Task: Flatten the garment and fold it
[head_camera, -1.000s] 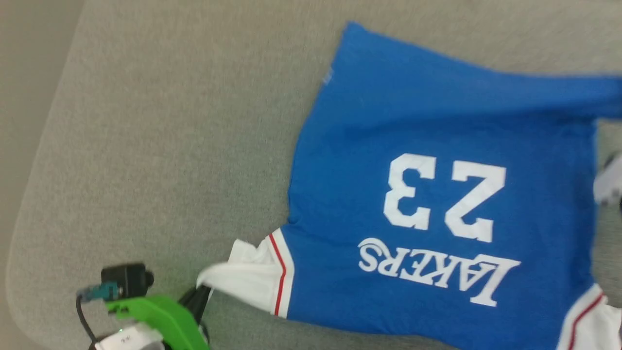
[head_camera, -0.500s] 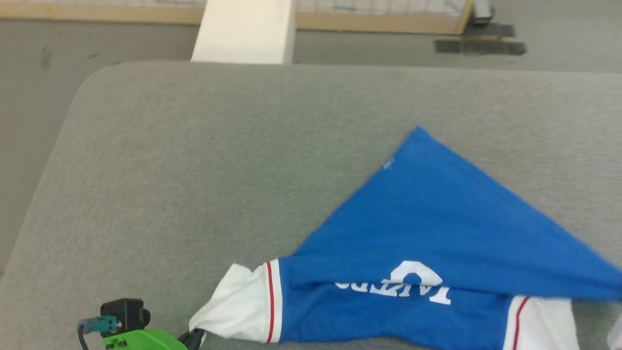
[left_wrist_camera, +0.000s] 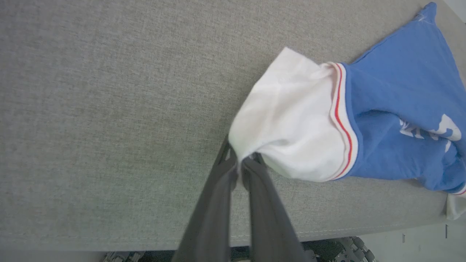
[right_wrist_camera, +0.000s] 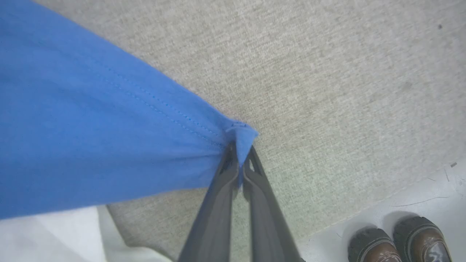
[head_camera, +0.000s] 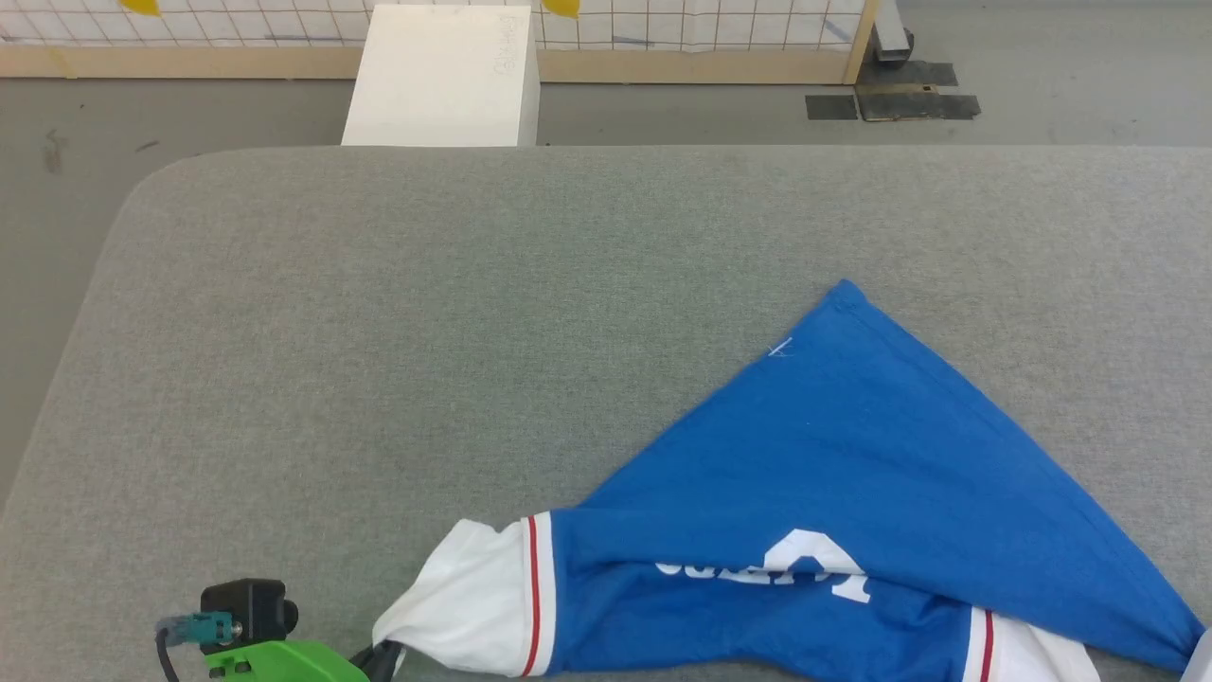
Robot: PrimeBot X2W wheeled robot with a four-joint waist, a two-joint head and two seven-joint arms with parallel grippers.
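Observation:
The garment, a bright blue T-shirt with white print, lies on the grey padded table near its front right. Its blue body is folded over into a triangle, so most of the print is covered. A white sleeve edged with thin red stripes sticks out to the left. My left gripper is shut on that sleeve's tip; in the head view the left gripper sits at the bottom left beside its green wrist mount. My right gripper is shut on a blue hem corner.
Beyond the table's far edge stand a white box and a wood-framed mesh fence on the grey floor. A person's two brown shoes stand on the floor by the table's near right edge. The near table edge runs close below the left gripper.
The head camera has tilted up, bringing the far floor into view. The blue hem has been drawn over the shirt toward the near edge, covering the "23". The left gripper still holds the sleeve.

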